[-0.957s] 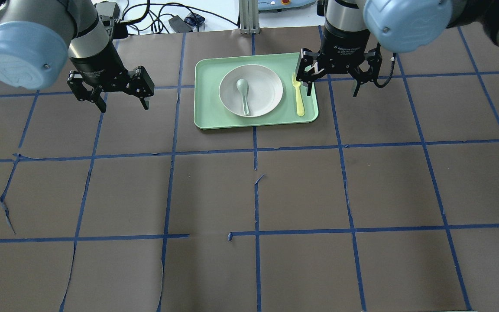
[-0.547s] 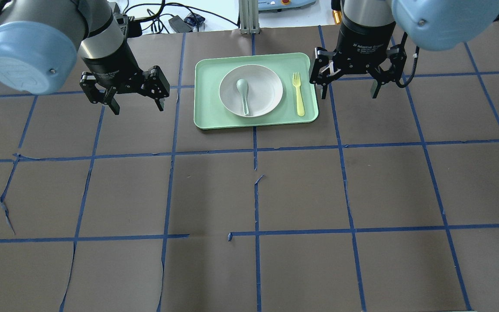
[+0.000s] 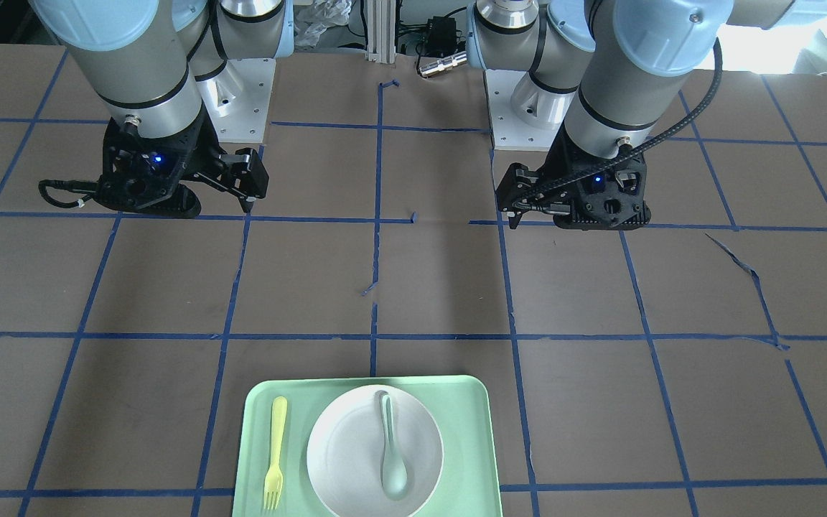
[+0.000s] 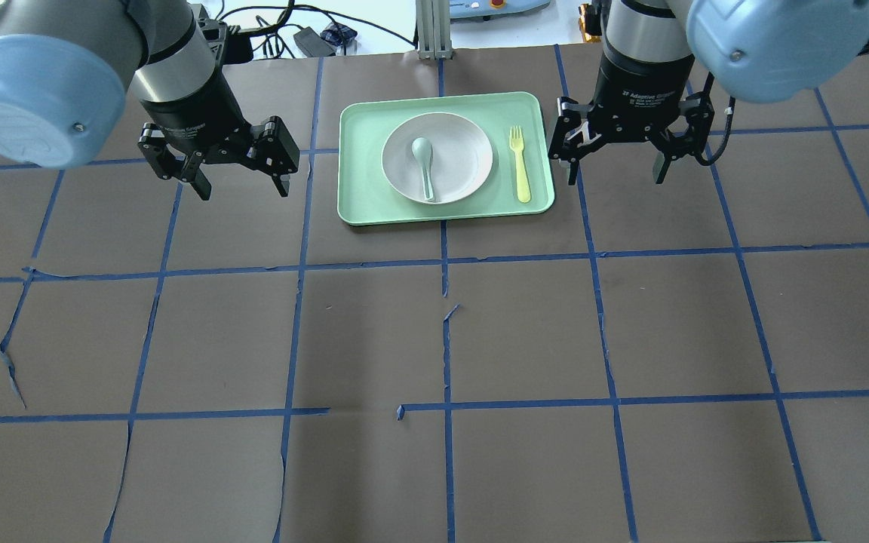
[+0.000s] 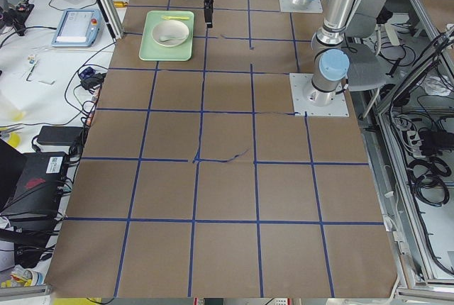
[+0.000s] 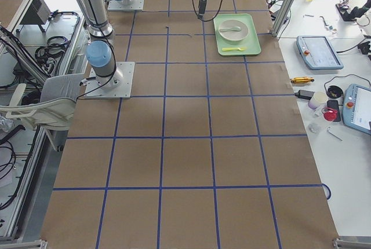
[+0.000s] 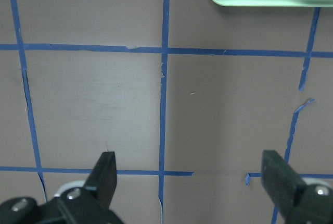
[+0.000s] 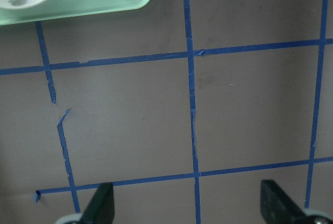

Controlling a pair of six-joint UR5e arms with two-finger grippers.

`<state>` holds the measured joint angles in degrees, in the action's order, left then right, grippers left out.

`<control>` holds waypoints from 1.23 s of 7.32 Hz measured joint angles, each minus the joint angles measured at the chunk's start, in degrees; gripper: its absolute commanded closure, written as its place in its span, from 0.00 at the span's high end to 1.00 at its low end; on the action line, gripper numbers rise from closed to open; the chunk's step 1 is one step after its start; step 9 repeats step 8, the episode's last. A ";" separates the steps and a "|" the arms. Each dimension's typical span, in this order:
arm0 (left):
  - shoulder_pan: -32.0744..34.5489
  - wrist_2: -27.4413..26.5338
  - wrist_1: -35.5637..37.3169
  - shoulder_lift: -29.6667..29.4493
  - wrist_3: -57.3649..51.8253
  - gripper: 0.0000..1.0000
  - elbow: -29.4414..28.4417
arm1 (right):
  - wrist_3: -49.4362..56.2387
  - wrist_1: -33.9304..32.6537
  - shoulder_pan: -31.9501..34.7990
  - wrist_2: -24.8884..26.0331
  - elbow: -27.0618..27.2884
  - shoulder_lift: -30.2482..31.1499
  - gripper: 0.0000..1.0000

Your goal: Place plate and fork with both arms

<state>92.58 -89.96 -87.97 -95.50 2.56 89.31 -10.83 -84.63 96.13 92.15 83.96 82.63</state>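
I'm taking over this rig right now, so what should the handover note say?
Left gripper: open, empty, off the tray's left edge in the overhead view.
Right gripper: open, empty, off its right edge.
Plate sits on the tray with the spoon in it; fork lies on the tray beside the plate.
Done: both appear placed.
Left: probably only parking the arms.

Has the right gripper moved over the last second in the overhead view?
Yes. The right gripper shifted toward the view's right: earlier it overlapped the right edge of the tray near the fork; now it hangs clear of it.
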 measured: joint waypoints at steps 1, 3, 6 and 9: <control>0.00 -0.05 -0.33 0.38 -0.16 1.00 0.09 | 0.01 -0.01 0.09 -0.15 0.06 0.03 1.00; -0.10 -0.65 -1.23 1.17 0.01 1.00 0.39 | -0.07 -0.07 0.33 -0.48 0.16 -0.01 1.00; -0.12 -1.33 -1.68 1.46 0.92 1.00 1.14 | -0.16 -0.01 0.52 -0.84 0.00 -0.03 1.00; -0.12 -1.21 -1.70 1.49 1.18 1.00 1.07 | -0.20 0.05 0.60 -0.93 0.03 -0.02 1.00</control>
